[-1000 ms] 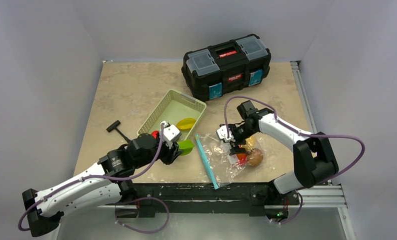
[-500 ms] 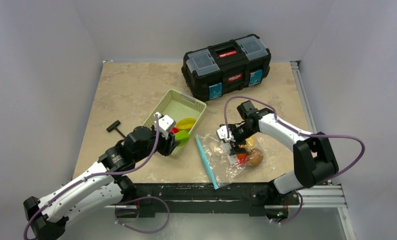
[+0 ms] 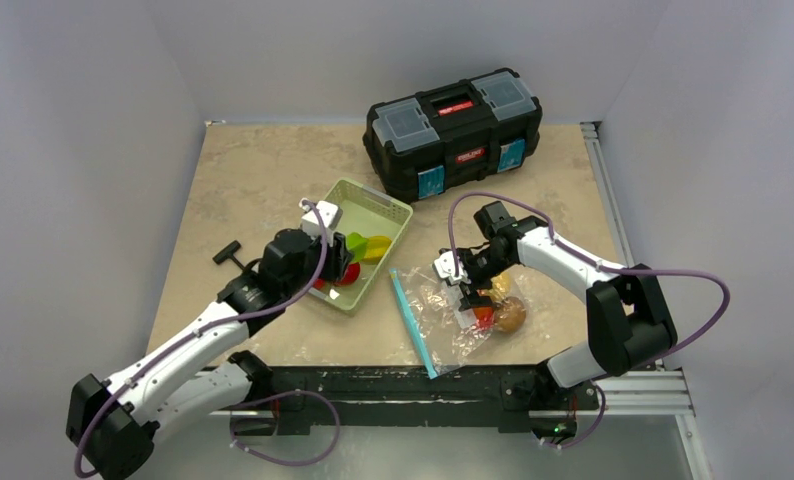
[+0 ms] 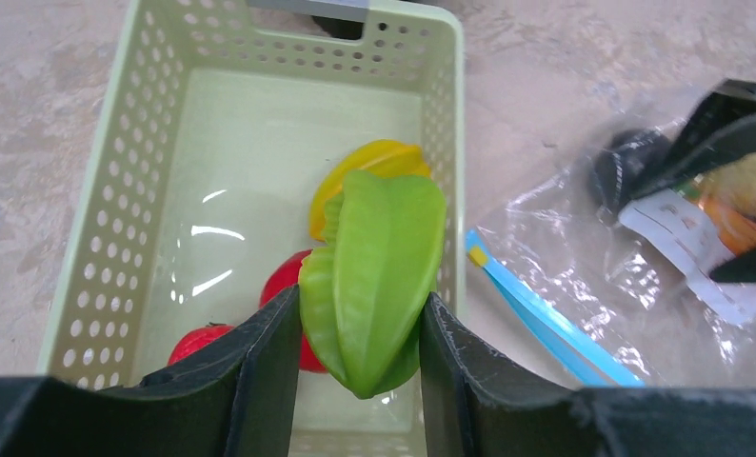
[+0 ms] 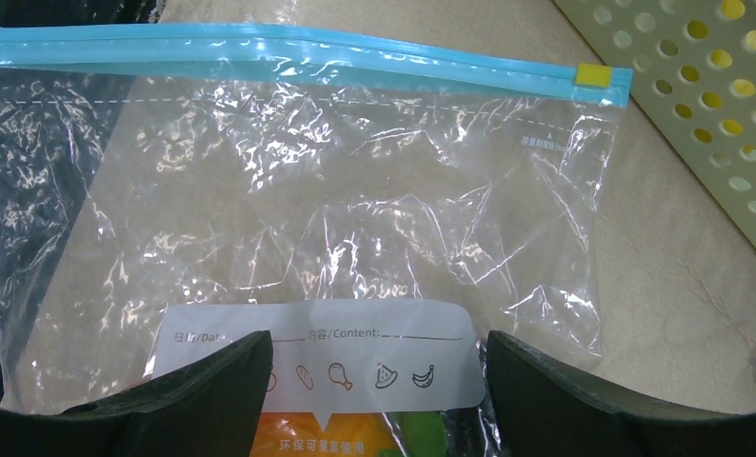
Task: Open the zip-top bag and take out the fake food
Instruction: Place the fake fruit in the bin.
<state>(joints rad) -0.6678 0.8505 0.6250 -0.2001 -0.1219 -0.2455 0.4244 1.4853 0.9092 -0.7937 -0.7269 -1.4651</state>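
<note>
My left gripper [image 3: 345, 250] [image 4: 360, 352] is shut on a green ribbed piece of fake food [image 4: 379, 267], held over the near end of the pale green basket [image 3: 373, 195] [image 4: 117, 190]. A yellow piece [image 4: 374, 162] and two red pieces [image 4: 284, 281] lie in the basket. The zip-top bag [image 3: 443, 315] [image 5: 336, 209] lies flat to the basket's right, its blue zip strip [image 3: 411, 322] [image 5: 260, 52] towards the basket. My right gripper [image 3: 463, 285] [image 5: 374, 381] hovers open over the bag's white label. A brown piece [image 3: 510, 315], an orange one [image 5: 298, 433] and a green one lie inside the bag.
A black toolbox [image 3: 453, 130] stands at the back of the table. A small black T-shaped tool [image 3: 235, 258] lies left of the basket. The basket's corner [image 5: 698, 95] sits close to the bag's zip end. The table's front edge runs just below the bag.
My left arm has carried the green piece from in front of the basket's near corner back over the basket. The right arm and the bag have not moved.
</note>
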